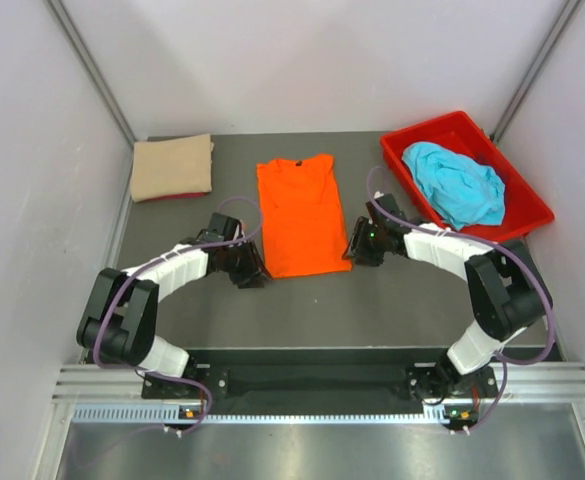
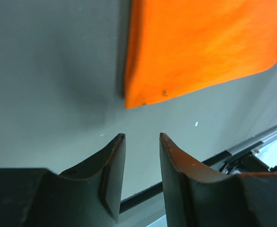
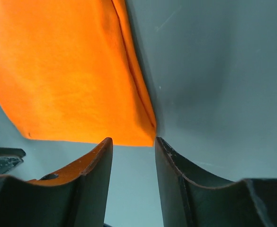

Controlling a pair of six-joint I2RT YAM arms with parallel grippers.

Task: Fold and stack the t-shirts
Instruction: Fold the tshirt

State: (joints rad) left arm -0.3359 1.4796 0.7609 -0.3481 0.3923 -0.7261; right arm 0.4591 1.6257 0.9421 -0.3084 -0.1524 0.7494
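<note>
Work piece: the bright orange soft-cloth t-shirt (image 1: pixel 300 215) lies flat at mid-table with its collar toward the far edge and its hem toward the arm bases. Its outline is a long narrow panel, which suggests the sides are already folded inward.
Left gripper (image 2: pixel 140 137): sits low beside the near-left hem corner. The jaws are apart with nothing between them, and the corner lies just ahead of the gap without touching it.
Right gripper (image 3: pixel 132 140): mirrors the left at the near-right hem corner, jaws apart and empty. The corner sits at the mouth of the gap, and the wrist view does not show whether the fingertips touch the cloth.
Reason for placement: one gripper at each hem corner lets both corners be pinched together, so the hem can be carried toward the collar without skewing.
Step in hand: judged to be the approach for the lengthwise fold — no cloth is gripped yet.
Stack location: the tan folded cloth t-shirt (image 1: pixel 172 168) rests at the far-left corner of the grey table (image 1: pixel 372 310), well apart from the orange one. It is the likely base for stacking.
Pending item: the turquoise crumpled t-shirt (image 1: pixel 457 182) lies unfolded inside the red rigid plastic bin (image 1: pixel 532 205) at the far right.
Risk: a pinch that catches only the top layer would let the folded sides fall open.
</note>
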